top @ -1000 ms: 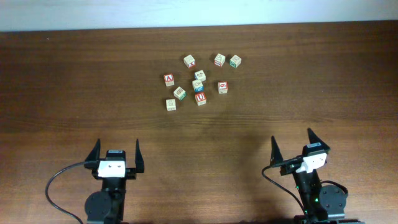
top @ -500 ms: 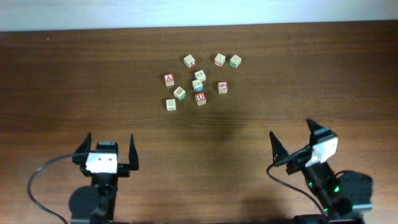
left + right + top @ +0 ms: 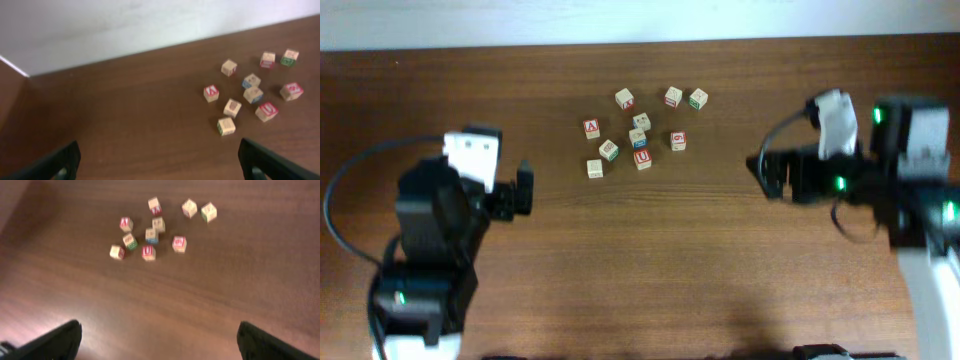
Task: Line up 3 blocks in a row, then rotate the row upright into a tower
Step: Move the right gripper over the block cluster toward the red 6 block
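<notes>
The left gripper (image 3: 159,145) is hanging over the left side of the wooden table (image 3: 640,260), its two fingers standing wide apart with nothing between them. The right gripper (image 3: 160,325) is hovering over the right side, its fingers likewise spread and gripping nothing. Both are sitting well apart from the cluster of alphabet cubes, which is lying on the far middle of the table, between the two arms.

Within that cluster, the U block (image 3: 642,157) is resting at the near edge, red letter facing up. The blue-trimmed block (image 3: 638,137) is sitting just beyond it, on the far side. The 6 block (image 3: 678,140) is lying to the right of those two, a little apart. The red A cube (image 3: 591,128) is marking the cluster's left edge, and a green-marked cube (image 3: 609,150) is sitting between it and the U block.
</notes>
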